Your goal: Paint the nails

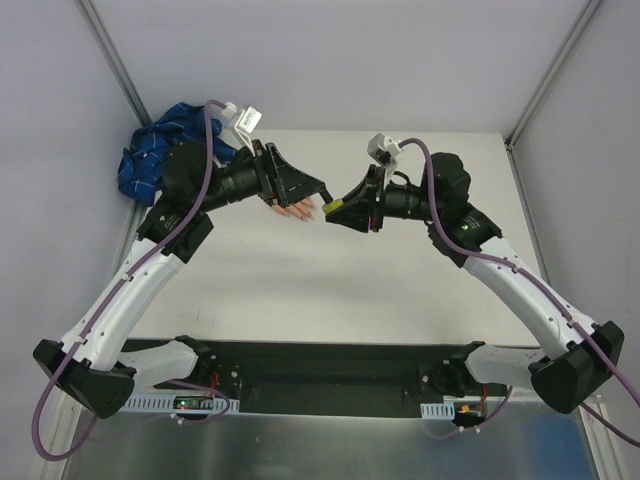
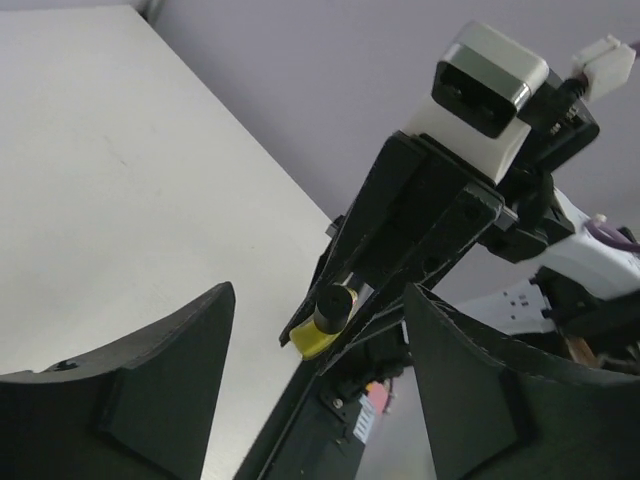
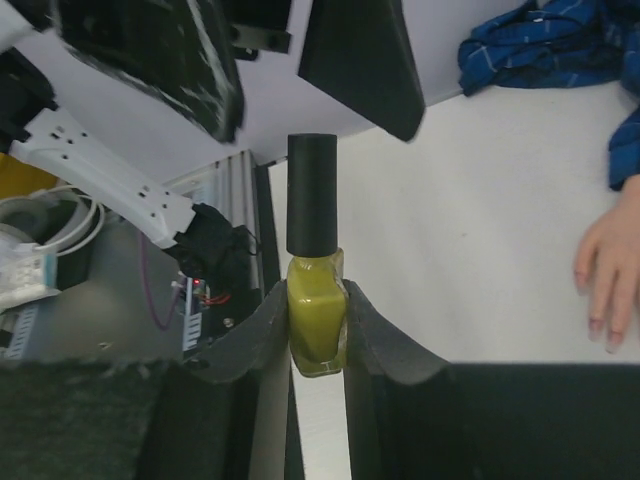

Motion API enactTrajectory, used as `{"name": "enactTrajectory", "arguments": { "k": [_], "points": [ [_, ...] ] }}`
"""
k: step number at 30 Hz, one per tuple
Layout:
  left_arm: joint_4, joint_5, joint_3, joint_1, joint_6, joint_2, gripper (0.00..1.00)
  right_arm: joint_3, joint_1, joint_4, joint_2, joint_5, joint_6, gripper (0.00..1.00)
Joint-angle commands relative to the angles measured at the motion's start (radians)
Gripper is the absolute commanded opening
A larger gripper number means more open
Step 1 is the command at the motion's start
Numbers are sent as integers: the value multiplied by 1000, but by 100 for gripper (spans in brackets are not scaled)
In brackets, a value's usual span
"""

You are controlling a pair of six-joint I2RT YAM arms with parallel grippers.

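My right gripper (image 3: 315, 295) is shut on a small bottle (image 3: 316, 320) of yellow-green polish with a black cap (image 3: 312, 195), held above the table. It shows in the top view (image 1: 338, 207) too. My left gripper (image 2: 318, 292) is open and empty, its fingers (image 3: 360, 60) spread just beyond the cap, not touching it. The cap (image 2: 335, 303) faces it in the left wrist view. The flesh-coloured mannequin hand (image 1: 293, 209) lies on the table under my left gripper (image 1: 320, 196). Its pinkish nails (image 3: 600, 325) point toward the bottle.
The blue plaid sleeve (image 1: 160, 150) bunches at the table's back left corner, also in the right wrist view (image 3: 560, 45). Grey walls and metal posts close the back and sides. A black rail (image 1: 320, 375) with the arm bases runs along the near edge.
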Motion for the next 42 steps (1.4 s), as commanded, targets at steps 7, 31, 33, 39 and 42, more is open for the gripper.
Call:
{"name": "enactTrajectory", "arguments": {
  "k": [7,31,33,39,42],
  "points": [
    [290,242,-30,6,-41,6,53,52,-27,231,40,-182,215,0],
    [85,22,18,-20,34,3,0,64,101,-65,-37,394,-148,0],
    [-81,-117,95,-60,95,9,0,63,337,-117,-58,804,-352,0],
    [-202,-428,193,-166,51,38,0,3,466,33,-61,1311,-552,0],
    [-202,-449,193,-164,-2,41,0,-26,467,70,-78,1254,-558,0]
  ]
}}
